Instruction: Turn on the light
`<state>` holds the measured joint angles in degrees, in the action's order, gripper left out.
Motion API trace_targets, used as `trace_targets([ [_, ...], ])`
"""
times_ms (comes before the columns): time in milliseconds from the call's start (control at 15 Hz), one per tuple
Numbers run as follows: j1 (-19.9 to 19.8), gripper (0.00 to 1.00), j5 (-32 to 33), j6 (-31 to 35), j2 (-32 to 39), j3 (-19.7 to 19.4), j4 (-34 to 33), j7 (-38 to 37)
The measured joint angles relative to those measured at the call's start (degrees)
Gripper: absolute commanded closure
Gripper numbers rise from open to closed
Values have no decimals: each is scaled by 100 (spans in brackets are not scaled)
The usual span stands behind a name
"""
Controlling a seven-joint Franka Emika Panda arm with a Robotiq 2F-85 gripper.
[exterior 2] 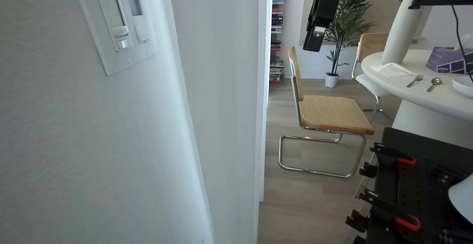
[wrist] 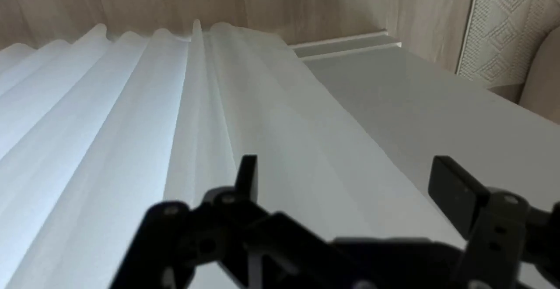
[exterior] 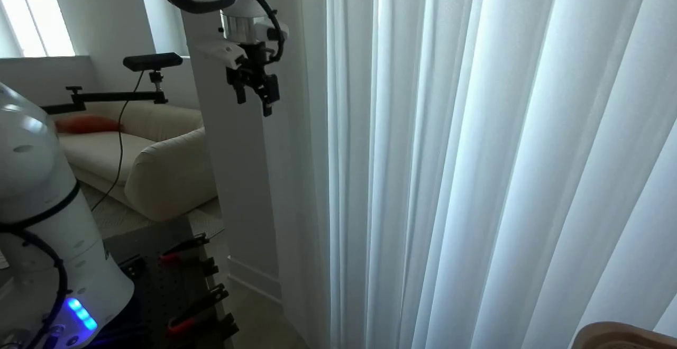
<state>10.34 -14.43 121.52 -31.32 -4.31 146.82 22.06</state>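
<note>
A white wall plate with two light switches shows at the upper left of an exterior view. The left switch is a slider with its knob low and a small button under it. The right switch has a grey upper part and a white lower part. My black gripper hangs in the air, pointing down, near the white curtain in an exterior view. It also shows at the top edge of an exterior view. In the wrist view the fingers are wide apart with nothing between them. The switches are out of the wrist view.
A long white curtain hangs beside the arm, next to a wall end. A black board with red-handled clamps is by the arm's base. A camera on a black arm, a sofa and a chair stand around.
</note>
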Motion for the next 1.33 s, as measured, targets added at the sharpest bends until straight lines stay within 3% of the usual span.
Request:
trace_targets([
  [600,883,0,-68,634,0,1753,147,-1438],
  [867,1036,0,291,748,9,2451,3,-2194],
  [1333,1028,0,1348,783,-44,2995,-568,-3231],
])
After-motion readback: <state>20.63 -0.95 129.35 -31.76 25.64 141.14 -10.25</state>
